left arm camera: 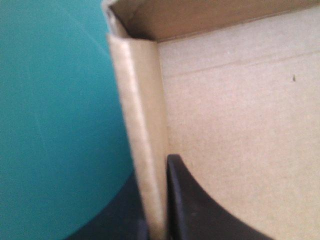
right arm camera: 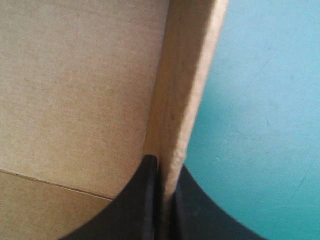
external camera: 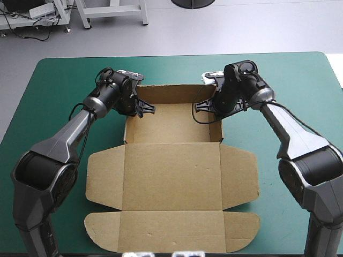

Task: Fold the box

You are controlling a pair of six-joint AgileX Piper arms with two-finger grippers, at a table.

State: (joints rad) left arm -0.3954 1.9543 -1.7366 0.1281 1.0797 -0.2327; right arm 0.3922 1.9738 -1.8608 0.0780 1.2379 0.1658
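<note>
The brown box [external camera: 172,160] lies in the middle of the teal-green table as an open tray with its lid and flaps spread flat toward the near edge. Its far part has raised walls. My left gripper [external camera: 134,107] is shut on the box's left side wall [left arm camera: 142,150], one black finger [left arm camera: 200,210] inside the tray, the other outside. My right gripper [external camera: 217,105] is shut on the right side wall [right arm camera: 185,100], with one finger [right arm camera: 135,205] inside and one outside over the cover.
The teal-green cover [external camera: 53,96] shows bare on both sides of the box and along the far edge. The lid's rounded flaps [external camera: 102,230] reach close to the table's near edge.
</note>
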